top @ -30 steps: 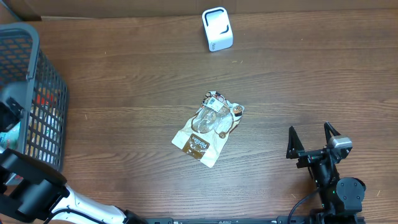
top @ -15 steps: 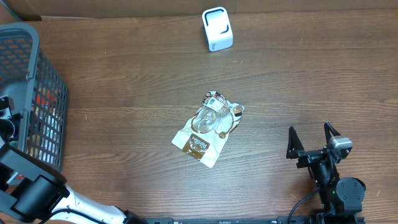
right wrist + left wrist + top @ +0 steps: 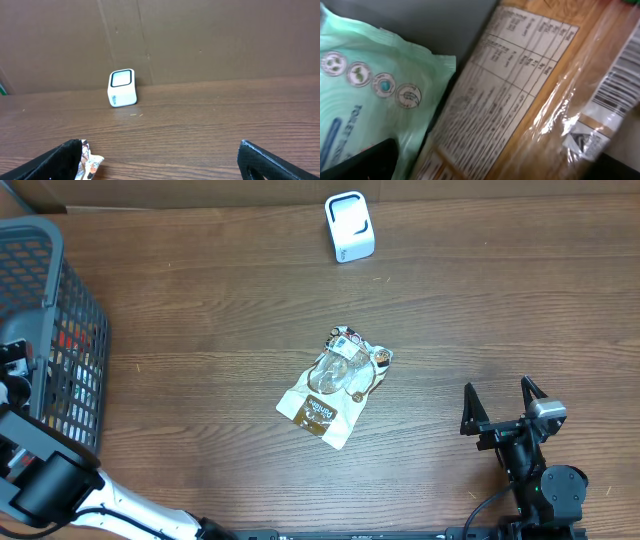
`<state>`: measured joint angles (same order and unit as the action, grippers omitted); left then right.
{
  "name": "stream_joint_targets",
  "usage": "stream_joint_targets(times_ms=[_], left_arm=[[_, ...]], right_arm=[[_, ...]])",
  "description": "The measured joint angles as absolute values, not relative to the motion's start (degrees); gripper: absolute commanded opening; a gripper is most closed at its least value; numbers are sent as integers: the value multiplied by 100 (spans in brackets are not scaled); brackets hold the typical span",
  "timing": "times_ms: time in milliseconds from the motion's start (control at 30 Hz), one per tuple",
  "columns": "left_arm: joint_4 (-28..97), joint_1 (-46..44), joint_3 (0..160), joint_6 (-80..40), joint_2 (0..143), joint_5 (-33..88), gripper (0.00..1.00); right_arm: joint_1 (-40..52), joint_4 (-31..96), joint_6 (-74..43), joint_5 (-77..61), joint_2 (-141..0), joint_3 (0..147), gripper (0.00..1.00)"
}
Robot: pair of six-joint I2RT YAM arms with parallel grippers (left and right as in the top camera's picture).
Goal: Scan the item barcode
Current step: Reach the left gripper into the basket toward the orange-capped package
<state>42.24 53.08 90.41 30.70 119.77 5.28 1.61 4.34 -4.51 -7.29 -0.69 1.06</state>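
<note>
Roughly at the middle of the brown wooden table (image 3: 200,300): crinkled brown-and-clear plastic snack pouch (image 3: 333,388), lying flat, long axis slanting from near-left to far-right; farther in and to the left of the black two-finger right gripper (image 3: 497,385), parked by the near right corner, jaws spread wide, holding nothing; well apart from the left gripper (image 3: 14,365), also spread and empty, down over packets in the dark grey mesh basket (image 3: 50,240) at the left edge; likely nearer the right arm; white box-shaped scanner (image 3: 349,226) at the far edge, beyond the pouch.
</note>
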Motion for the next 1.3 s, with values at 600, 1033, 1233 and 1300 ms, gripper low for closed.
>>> stream_joint_targets(times_ms=[600, 1033, 1233, 1300], left_arm=[[4193, 5336, 9203, 2862, 12283, 886, 54], [4567, 5378, 9653, 2528, 12370, 1350, 4], [5771, 5360, 10615, 1990, 12693, 1415, 4], [6090, 5341, 11034, 1806, 12785, 1424, 4]], right_arm=[[161, 432, -449, -729, -69, 106, 100], [161, 432, -451, -729, -69, 106, 100], [161, 432, -449, -729, -69, 106, 100], [161, 432, -449, -729, -69, 106, 100]])
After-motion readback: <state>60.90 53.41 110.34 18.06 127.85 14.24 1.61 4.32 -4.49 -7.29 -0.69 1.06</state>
